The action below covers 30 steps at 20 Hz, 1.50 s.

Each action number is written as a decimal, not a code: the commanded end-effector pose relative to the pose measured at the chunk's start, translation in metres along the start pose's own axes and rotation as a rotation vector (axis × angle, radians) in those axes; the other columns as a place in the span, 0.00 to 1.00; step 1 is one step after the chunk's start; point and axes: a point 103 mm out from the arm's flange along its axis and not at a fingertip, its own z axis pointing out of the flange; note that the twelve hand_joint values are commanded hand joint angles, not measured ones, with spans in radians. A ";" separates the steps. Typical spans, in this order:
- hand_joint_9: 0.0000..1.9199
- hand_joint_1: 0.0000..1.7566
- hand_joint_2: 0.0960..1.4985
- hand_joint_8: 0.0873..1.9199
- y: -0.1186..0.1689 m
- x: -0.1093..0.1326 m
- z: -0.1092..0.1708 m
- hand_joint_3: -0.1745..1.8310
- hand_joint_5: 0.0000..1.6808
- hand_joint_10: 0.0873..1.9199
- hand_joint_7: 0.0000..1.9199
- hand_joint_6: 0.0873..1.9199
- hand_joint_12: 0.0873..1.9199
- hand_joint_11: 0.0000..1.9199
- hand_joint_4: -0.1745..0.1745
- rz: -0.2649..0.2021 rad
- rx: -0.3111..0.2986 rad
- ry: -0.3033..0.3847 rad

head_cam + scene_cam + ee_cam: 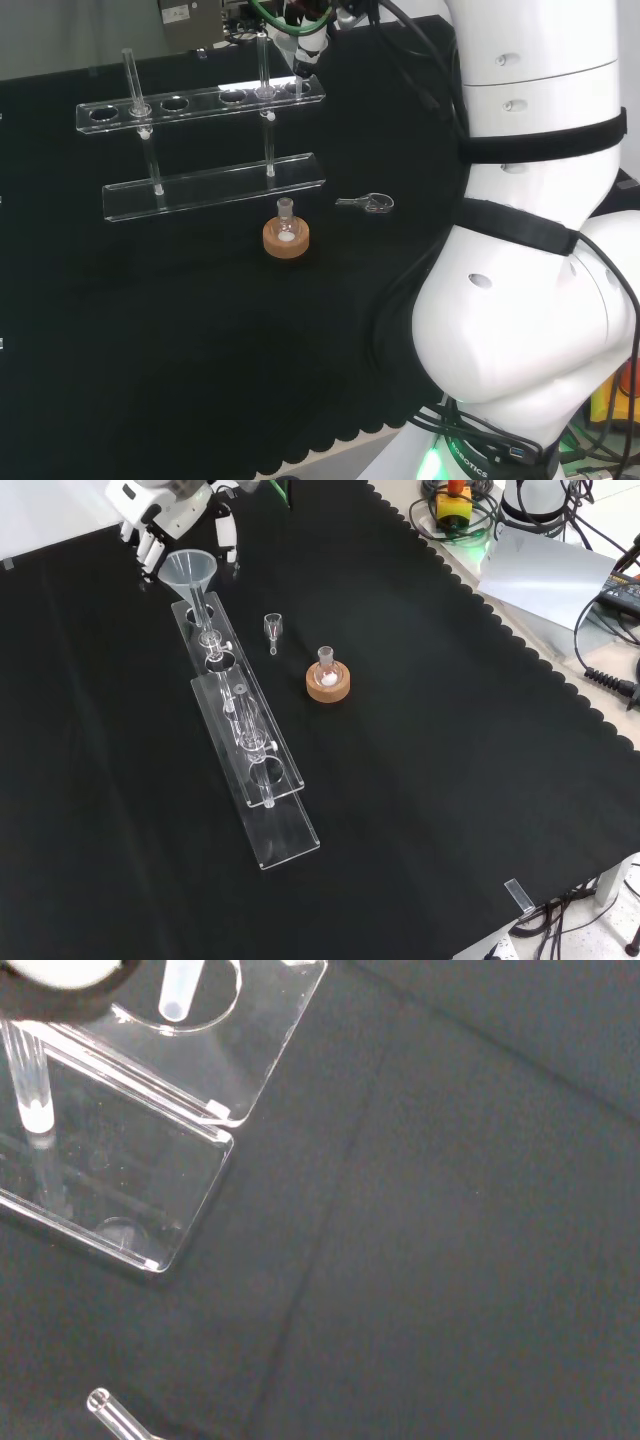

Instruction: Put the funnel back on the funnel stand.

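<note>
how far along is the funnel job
Nearly done. The clear plastic funnel has its stem in the end hole of the clear acrylic funnel stand in the front view. The black and white hand sits right behind the cone; whether it touches is unclear. Left: lower the funnel until it seats in the hole, let go and pull away.

Glossy white rounded arm links (520, 330) in the head view, smooth moulded shells with small oval recessed dimples on the casings. Two black straps (545, 140) wrap round the links, and a thin black cable (620, 290) runs down the outer side. Base ring (470, 455) is dark with white lettering and a green light glowing beside it. Black and white hand (165, 520) in the front view: white shell segments with black sections between them, white fingers (150, 548) with black at the joints and tips.
</note>
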 end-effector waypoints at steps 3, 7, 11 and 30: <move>0.50 0.41 0.45 0.34 0.008 0.007 0.008 0.29 0.29 0.27 0.29 0.31 0.67 0.26 0.46 -0.004 0.016 -0.009; 0.50 0.41 0.45 0.34 0.010 0.007 0.009 0.29 0.29 0.27 0.28 0.31 0.67 0.26 0.46 0.008 0.022 -0.027; 0.50 0.41 0.45 0.34 0.010 0.008 0.010 0.29 0.28 0.27 0.28 0.31 0.67 0.26 0.46 0.009 0.022 -0.027; 0.27 0.34 0.42 0.35 0.006 0.015 0.019 0.26 0.13 0.32 0.08 0.00 0.72 0.19 0.40 0.039 0.058 -0.012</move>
